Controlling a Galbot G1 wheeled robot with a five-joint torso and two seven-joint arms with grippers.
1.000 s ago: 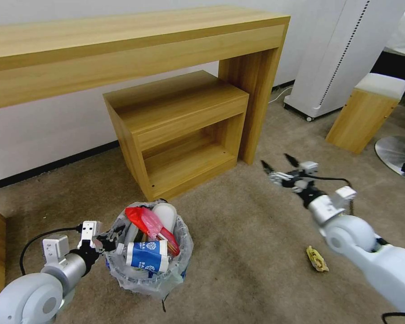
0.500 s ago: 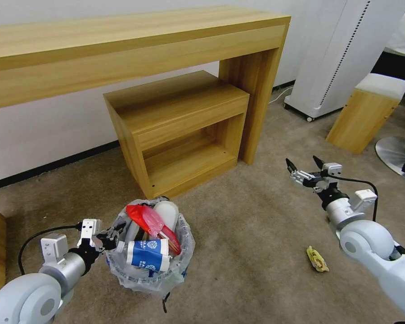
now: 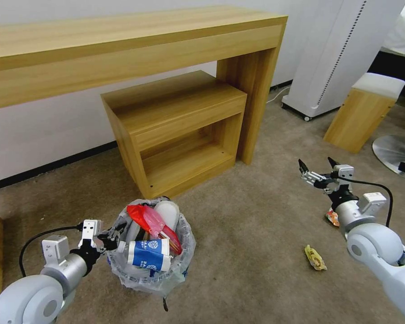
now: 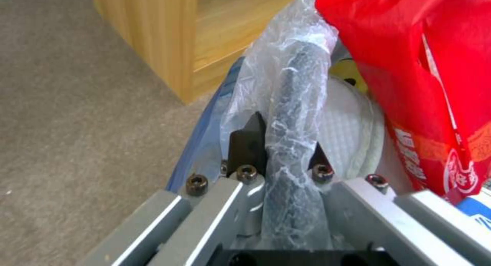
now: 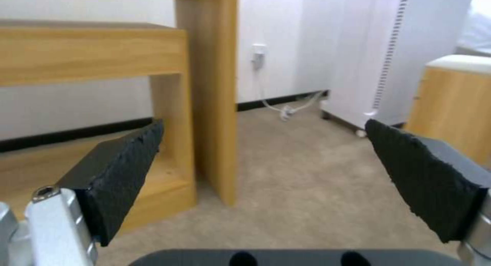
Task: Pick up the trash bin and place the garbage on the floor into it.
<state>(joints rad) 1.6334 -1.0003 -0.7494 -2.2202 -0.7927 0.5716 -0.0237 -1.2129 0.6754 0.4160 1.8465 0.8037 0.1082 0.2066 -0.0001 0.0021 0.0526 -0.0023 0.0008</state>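
Trash bin (image 3: 150, 252) first: in the head view you are seeing it sitting on the carpet (image 3: 247, 243) right at the tip of your left gripper (image 3: 114, 236), whose fingers are pinching the bag-covered rim on the side nearest that arm. Packed inside, just beyond the gripper, a red wrapper (image 3: 148, 220), a white slipper (image 3: 167, 211) and a blue-white carton (image 3: 148, 255) are sticking up above the rim. Your right gripper (image 3: 317, 168) is hanging in the air well away from the bin, with its fingers spread wide and holding nothing. Below and behind it, close to the wrist, a small red-orange scrap (image 3: 332, 218) is lying on the carpet, and a yellow wrapper (image 3: 315, 258) is lying a little farther back beside the forearm. Ahead of the right gripper, a wooden desk (image 3: 121, 49) with a low cabinet (image 3: 175, 130) under it is standing against the wall.

In the left wrist view you are looking along the left gripper (image 4: 284, 143): its two black fingertips (image 4: 248, 143) are closing on the trash bin's (image 4: 297, 104) dark rim, wrapped in crinkly clear plastic, with the red wrapper (image 4: 424, 74) just beside them and the white slipper (image 4: 348, 131) beneath it.

In the right wrist view the right gripper's (image 5: 266, 170) black pads (image 5: 122, 166) are standing far apart, framing bare carpet (image 5: 307, 189) and the desk's leg (image 5: 215, 93) ahead.
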